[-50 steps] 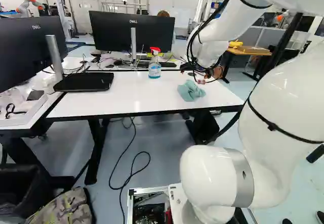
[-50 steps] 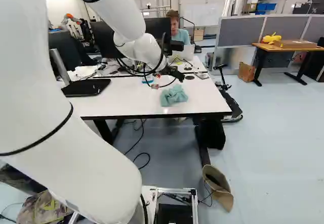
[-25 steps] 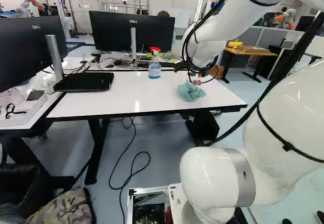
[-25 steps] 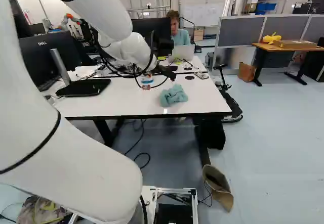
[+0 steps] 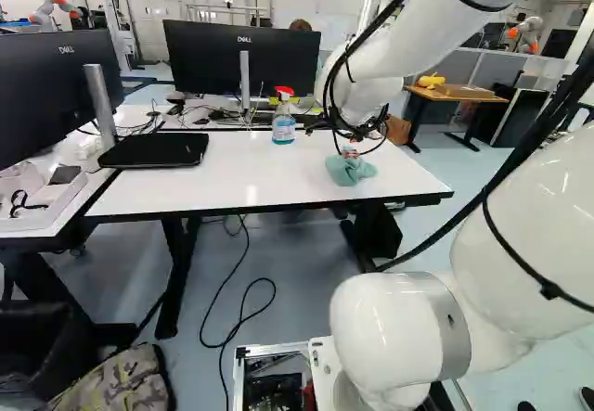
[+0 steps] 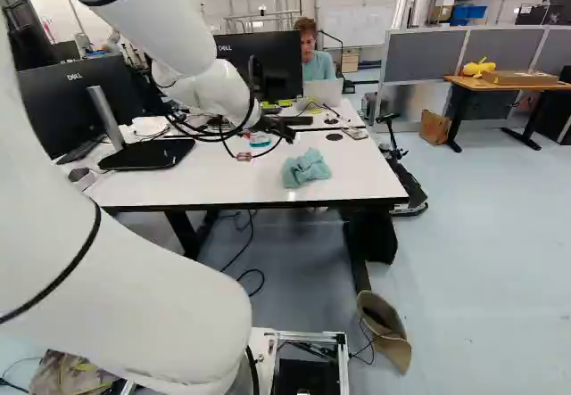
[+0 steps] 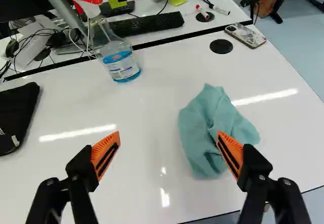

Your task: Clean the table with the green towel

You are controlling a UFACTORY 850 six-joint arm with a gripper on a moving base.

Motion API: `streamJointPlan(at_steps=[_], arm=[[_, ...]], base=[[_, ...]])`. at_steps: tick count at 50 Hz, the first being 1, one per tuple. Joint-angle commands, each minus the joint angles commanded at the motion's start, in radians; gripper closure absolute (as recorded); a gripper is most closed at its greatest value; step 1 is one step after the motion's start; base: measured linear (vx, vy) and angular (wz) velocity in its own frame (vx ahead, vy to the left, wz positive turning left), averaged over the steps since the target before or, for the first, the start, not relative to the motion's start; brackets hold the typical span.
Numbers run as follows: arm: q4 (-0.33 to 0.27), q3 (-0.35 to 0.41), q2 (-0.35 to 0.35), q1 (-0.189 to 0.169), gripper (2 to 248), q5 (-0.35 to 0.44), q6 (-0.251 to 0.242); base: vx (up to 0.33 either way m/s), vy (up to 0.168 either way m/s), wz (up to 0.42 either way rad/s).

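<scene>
The gripper is over the desk, its two fingers spread wide, nothing pinched between them. The green towel lies crumpled on the desk, near the front edge and towards the front right corner. In the wrist view the right finger's orange pad overlaps the towel, while the left one has bare white top behind it; whether the right pad touches the cloth I cannot tell.

The spray bottle, red-topped with blue liquid, stands upright by the back edge, left of the towel. A phone lies at the back right corner, and just beside it a round black cap sits near the back edge. A flat black case lies by the left edge. Beyond the back edge, a second desk carries a keyboard and a monitor.
</scene>
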Motion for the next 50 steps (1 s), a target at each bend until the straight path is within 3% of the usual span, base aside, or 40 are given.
streamJointPlan(at_steps=[30, 50], arm=[[0.000, 0.013, 0.015, 0.109, 3, 0.000, 0.000], [0.000, 0.013, 0.014, 0.118, 3, 0.002, 0.000]], base=[[0.000, 0.000, 0.000], [0.000, 0.000, 0.000]])
